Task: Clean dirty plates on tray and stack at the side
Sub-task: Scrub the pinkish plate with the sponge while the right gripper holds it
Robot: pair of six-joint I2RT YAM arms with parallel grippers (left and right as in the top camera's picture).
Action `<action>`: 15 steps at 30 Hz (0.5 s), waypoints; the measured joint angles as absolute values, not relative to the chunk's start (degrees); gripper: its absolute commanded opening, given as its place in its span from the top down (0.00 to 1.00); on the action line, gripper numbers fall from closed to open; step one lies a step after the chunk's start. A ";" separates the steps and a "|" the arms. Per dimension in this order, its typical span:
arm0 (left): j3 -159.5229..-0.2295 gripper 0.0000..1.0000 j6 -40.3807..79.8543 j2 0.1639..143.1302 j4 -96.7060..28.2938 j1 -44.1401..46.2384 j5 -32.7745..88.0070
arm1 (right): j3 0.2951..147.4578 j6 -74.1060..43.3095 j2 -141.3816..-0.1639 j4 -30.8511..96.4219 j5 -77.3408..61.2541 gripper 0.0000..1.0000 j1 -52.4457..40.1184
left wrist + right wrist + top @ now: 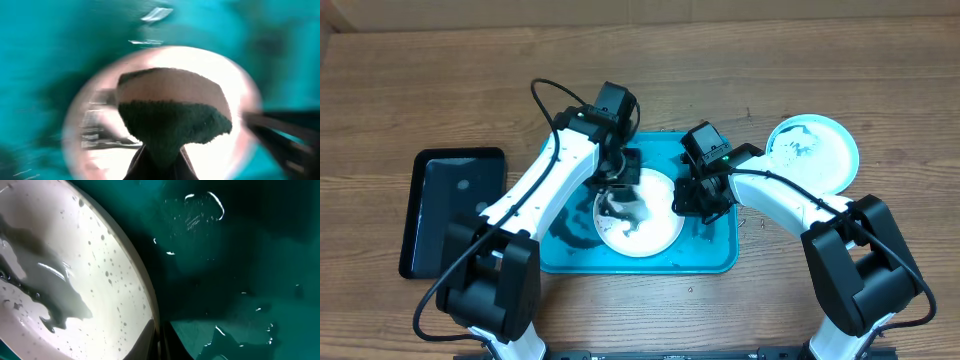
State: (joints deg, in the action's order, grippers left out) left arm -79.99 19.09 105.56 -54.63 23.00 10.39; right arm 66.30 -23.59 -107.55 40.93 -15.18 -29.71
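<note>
One fibrous sponge (pixel 172 115) clamped in left claw (pixel 159 156); right claw (pixel 160 342) seemingly pinching glossy round plate (pixel 75 270).

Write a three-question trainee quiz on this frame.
1. True or false: the left gripper holds a sponge over the white plate.
2. What colour is the tray under that plate?
3. The blue-rimmed plate sits: A on that tray; B on the table, right of the tray; C on the black tray.
Key: 1 true; 2 turquoise; 3 B.
</note>
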 measured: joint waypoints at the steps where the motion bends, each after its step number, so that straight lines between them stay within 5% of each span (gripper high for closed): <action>1: -79.40 0.96 19.03 105.56 -53.52 23.46 13.15 | 66.30 -23.73 -107.55 40.80 -15.20 0.96 -29.71; 8: -69.91 0.96 20.47 105.67 -47.64 26.20 15.94 | 66.30 -23.94 -107.55 40.80 -15.20 0.96 -29.71; 15: -64.97 0.96 25.85 105.89 -47.86 25.78 3.66 | 66.30 -23.97 -107.63 41.08 -15.27 0.96 -29.76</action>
State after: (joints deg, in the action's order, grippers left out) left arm -64.97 25.85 105.89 -47.86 25.78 3.66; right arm 66.30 -23.97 -107.63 41.08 -15.27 -29.76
